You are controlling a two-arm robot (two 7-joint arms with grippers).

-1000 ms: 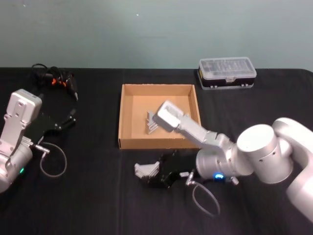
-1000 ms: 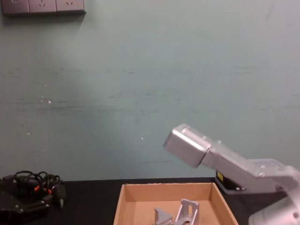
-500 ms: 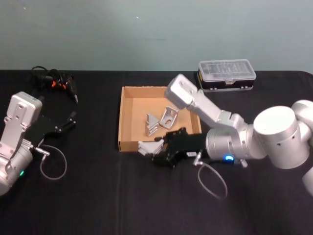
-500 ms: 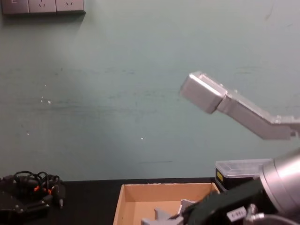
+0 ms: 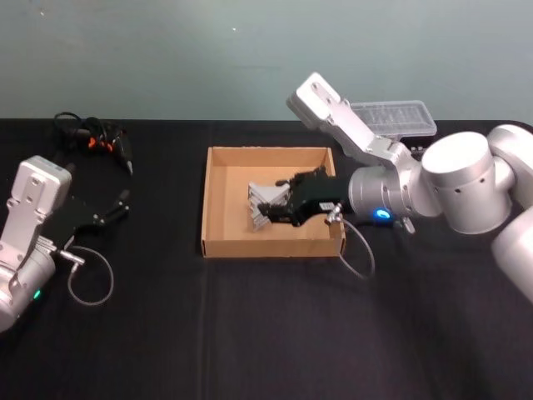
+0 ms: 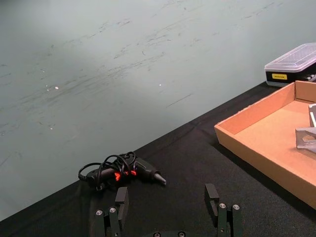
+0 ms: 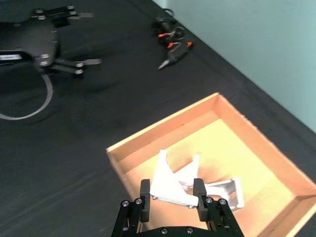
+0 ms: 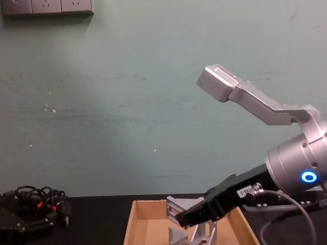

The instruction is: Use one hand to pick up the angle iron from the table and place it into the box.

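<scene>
Carrying is nearly over: the right pincer (image 5: 279, 202) hangs above the middle of the box (image 5: 218, 200), which sits toward the far edge of the table (image 5: 166, 333), its fingers (image 7: 144, 193) closed on the angle iron (image 7: 169, 185). In my judgement the next move calls for lowering a little and opening, so the piece drops beside the brackets (image 7: 224, 190) already lying inside. Near the table's left edge, the left pincer (image 6: 168, 210) rests idle, spread wide and empty.
</scene>
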